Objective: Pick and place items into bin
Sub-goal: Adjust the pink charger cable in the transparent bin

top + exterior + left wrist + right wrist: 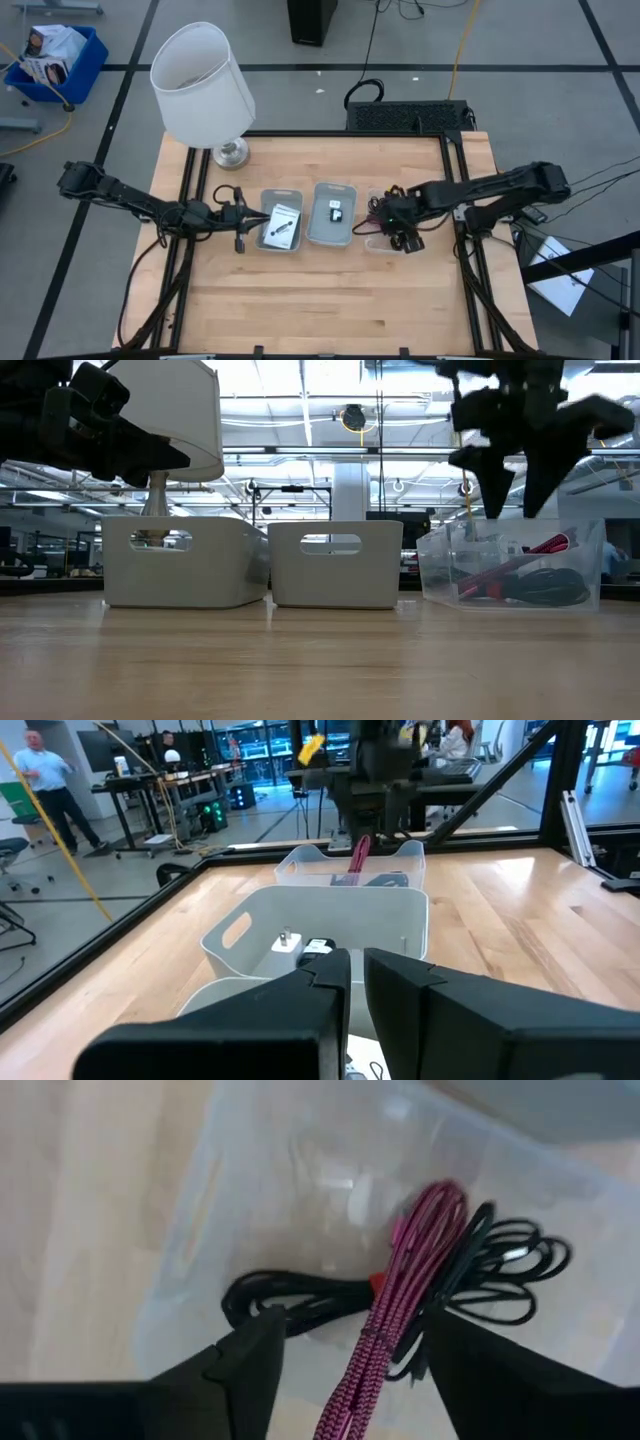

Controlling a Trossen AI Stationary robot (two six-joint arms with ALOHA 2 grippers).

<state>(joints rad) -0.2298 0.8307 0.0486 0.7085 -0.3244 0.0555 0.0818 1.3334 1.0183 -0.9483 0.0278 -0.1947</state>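
Three bins stand in a row at mid-table. The left grey bin [266, 240] holds a white packet [283, 224]. The middle grey bin [331, 237] holds small black and white cubes [300, 944]. The clear bin [440, 560] holds a red-and-black cable bundle [410, 1270], which rests on the bin's floor. My right gripper [518, 485] hangs open just above this bin, pointing steeply down, fingers on either side of the red strand without touching it. My left gripper [243, 214] points level at the left bin's left side. Its fingers [330, 990] are together with nothing seen between them.
A big white lamp [205, 90] stands at the table's far left corner. Black frame rails [455, 180] run along both table sides. Bare wood [330, 300] fills the near half of the table. A person [40, 780] stands in the room beyond.
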